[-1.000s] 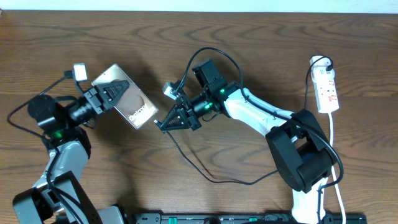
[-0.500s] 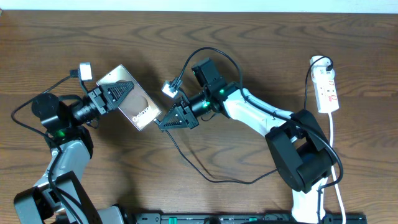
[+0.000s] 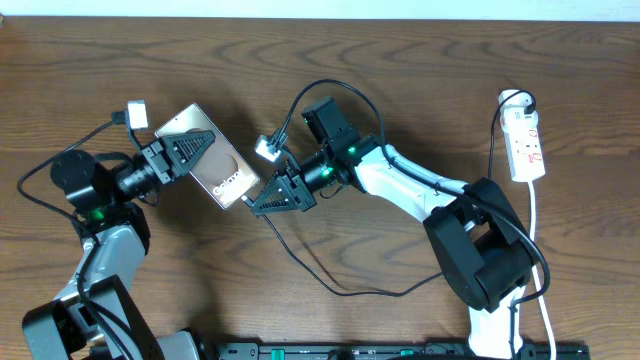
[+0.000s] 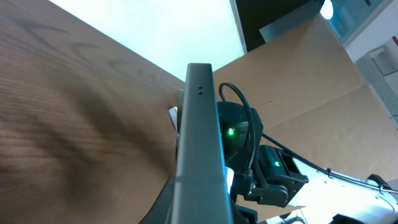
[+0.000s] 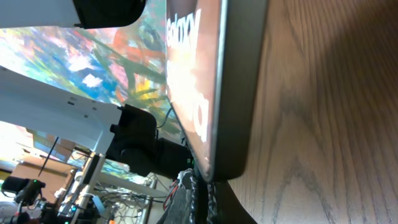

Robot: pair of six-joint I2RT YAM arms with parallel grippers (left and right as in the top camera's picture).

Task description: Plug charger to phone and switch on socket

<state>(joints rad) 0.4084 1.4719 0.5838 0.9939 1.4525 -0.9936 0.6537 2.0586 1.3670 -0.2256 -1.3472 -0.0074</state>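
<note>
Overhead shows the left gripper (image 3: pixel 204 141) clamped across the phone (image 3: pixel 230 178), holding it lifted and tilted above the left half of the tabletop (image 3: pixel 330 50), with the white "Galaxy" lettering facing up and toward the middle. The right gripper (image 3: pixel 257 203) is clenched on the plug end of the charger (image 3: pixel 340 291), its fingertips right against the phone's lower corner. From there the thin black cable drops toward the near edge, loops across the wood and runs off to the right beneath the right arm.

From the right wrist camera the phone (image 5: pixel 214 81) fills the upper frame edge-on, and the dark plug of the charger (image 5: pixel 200 186) sits pinched directly under its bottom edge. Whether the tip is actually inside the port cannot be told. The left wrist camera sees the phone's (image 4: pixel 199 137) grey side rail, standing upright in the grip.

The socket (image 3: pixel 527 142) lies flat near the far right corner of the tabletop, well apart from both grippers. A white plug (image 3: pixel 514 99) sits in its far end, and a white cord (image 3: pixel 536 215) trails along the right edge toward the near side
</note>
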